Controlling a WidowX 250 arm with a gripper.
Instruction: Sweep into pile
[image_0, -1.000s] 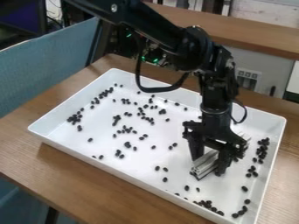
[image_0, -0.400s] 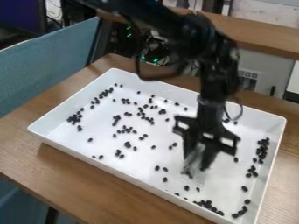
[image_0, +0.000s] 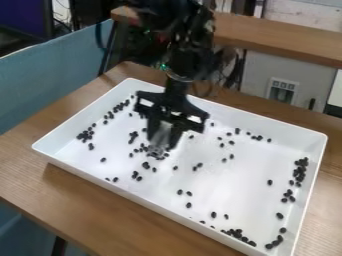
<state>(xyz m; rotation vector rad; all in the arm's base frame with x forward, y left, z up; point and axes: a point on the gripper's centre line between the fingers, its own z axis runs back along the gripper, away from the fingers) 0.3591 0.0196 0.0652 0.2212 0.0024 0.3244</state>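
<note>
My gripper (image_0: 161, 145) hangs over the left-centre part of the white tray, shut on a grey metal block whose lower end is near the tray's floor. Small black beans (image_0: 145, 165) lie scattered around it, and some behind the gripper are hidden. More beans (image_0: 299, 172) line the right wall, another cluster (image_0: 238, 234) lies along the front edge near the right corner, and a row (image_0: 87, 134) follows the left side. The white tray (image_0: 133, 192) stands on the table.
The wooden table (image_0: 40, 180) surrounds the tray. A blue-grey partition (image_0: 50, 82) stands at the left, and a wooden ledge (image_0: 287, 42) runs behind. The tray's raised walls border the work area.
The gripper has moved from the tray's right part to the left and toward the back, carrying the block. Beans formerly hidden by the arm at the right-centre and back are now visible.
</note>
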